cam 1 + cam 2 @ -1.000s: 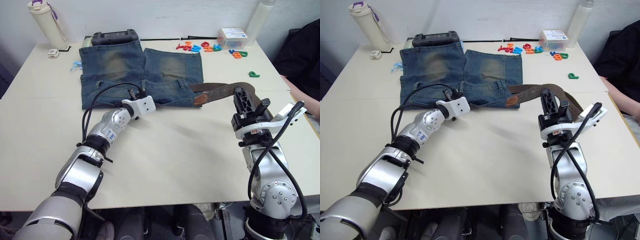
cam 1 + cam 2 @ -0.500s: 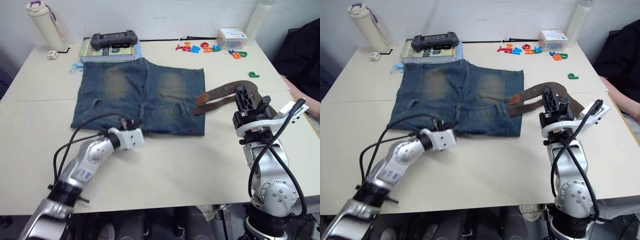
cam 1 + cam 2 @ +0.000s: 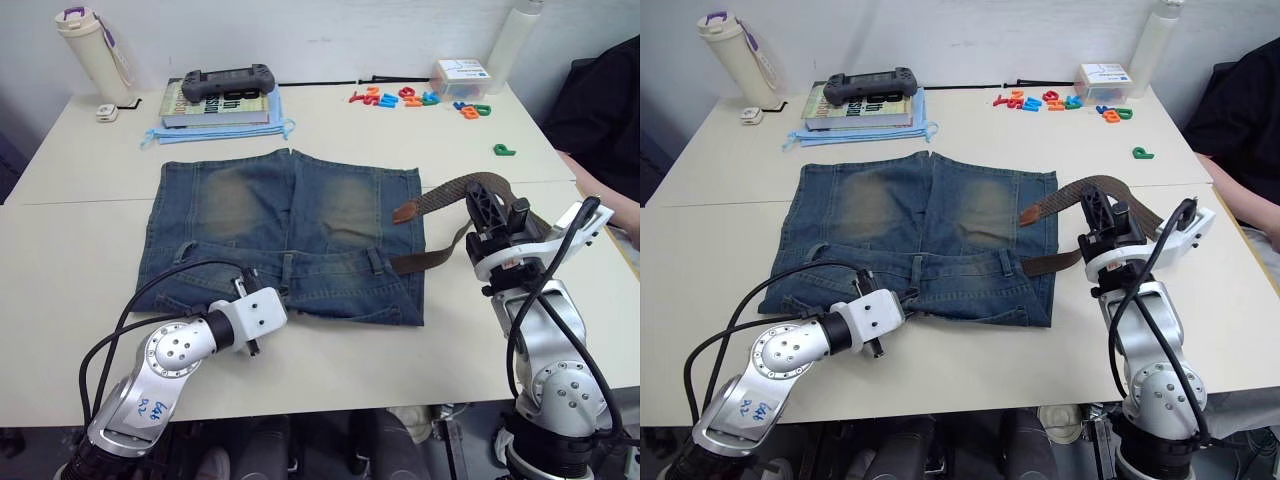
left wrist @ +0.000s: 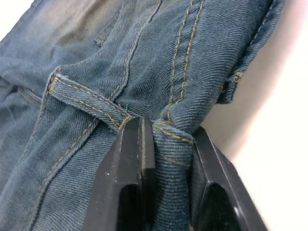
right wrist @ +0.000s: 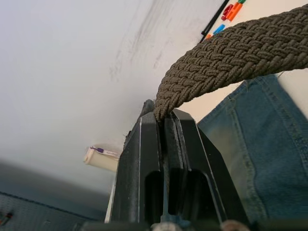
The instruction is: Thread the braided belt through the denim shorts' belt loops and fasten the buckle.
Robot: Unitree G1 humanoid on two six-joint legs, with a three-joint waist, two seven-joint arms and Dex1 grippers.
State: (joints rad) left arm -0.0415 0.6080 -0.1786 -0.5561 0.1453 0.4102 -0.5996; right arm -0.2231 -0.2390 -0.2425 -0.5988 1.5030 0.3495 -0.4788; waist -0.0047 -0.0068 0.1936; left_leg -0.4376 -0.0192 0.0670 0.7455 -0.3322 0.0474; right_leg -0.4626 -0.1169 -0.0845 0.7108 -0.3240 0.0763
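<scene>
The denim shorts (image 3: 290, 215) lie flat mid-table, waistband toward me. My left gripper (image 3: 262, 298) is shut on a bunched fold of that waistband (image 4: 173, 139), beside a belt loop (image 4: 82, 103). Further belt loops (image 3: 375, 262) stand along the band. The braided belt (image 3: 445, 190) arcs over the shorts' right edge. Its tan leather tip (image 3: 405, 212) hangs in the air above the denim, and its other stretch (image 3: 420, 262) runs in at the waistband. My right gripper (image 3: 487, 192) is shut on the belt (image 5: 226, 53), holding it off the table. The buckle is hidden.
A book (image 3: 220, 105) with a game controller (image 3: 225, 80) on it and a blue mask lie behind the shorts. A bottle (image 3: 90, 50) stands far left. Coloured letters (image 3: 400, 95) and a white box (image 3: 460, 75) sit far right. A person (image 3: 605, 110) is at the right edge.
The shorts have slid toward the near edge, dragged by my left gripper, uncovering the book. The belt came along but its tip stayed nearly in place, in the air above the denim. My right gripper stayed nearly in place.
</scene>
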